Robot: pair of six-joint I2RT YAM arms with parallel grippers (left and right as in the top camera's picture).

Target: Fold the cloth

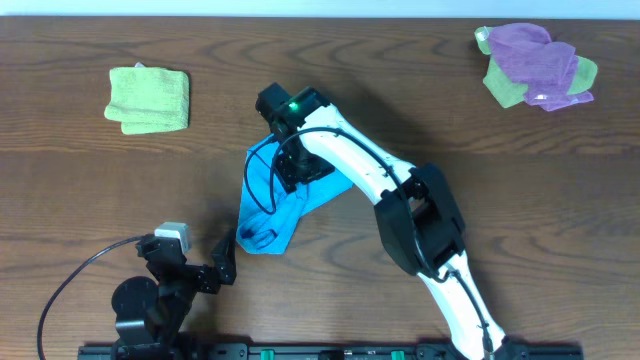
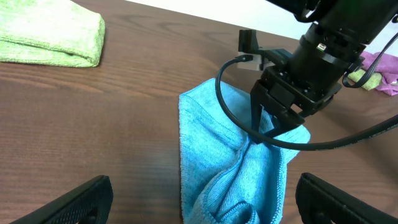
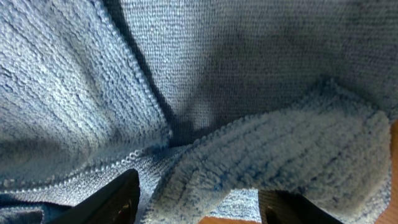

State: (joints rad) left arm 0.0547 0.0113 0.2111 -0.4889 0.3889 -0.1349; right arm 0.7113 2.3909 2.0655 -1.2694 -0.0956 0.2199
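The sky-blue cloth (image 1: 268, 215) lies bunched and partly folded over itself on the wooden table (image 1: 100, 190), a little left of the middle. My right gripper (image 1: 292, 172) points down onto its far part. In the left wrist view the cloth (image 2: 211, 162) rises in a ridge up to the right gripper (image 2: 268, 127). The right wrist view is filled with cloth (image 3: 249, 81), and a thick fold sits between my right gripper's (image 3: 199, 205) fingers. My left gripper (image 1: 222, 262) hangs open just before the cloth's near end, with nothing between the fingers (image 2: 81, 202).
A light-green folded cloth (image 1: 148, 98) lies at the far left, also seen in the left wrist view (image 2: 50, 37). A purple cloth (image 1: 535, 60) sits heaped on another green one at the far right corner. The right arm's black cable (image 2: 230, 106) loops over the blue cloth.
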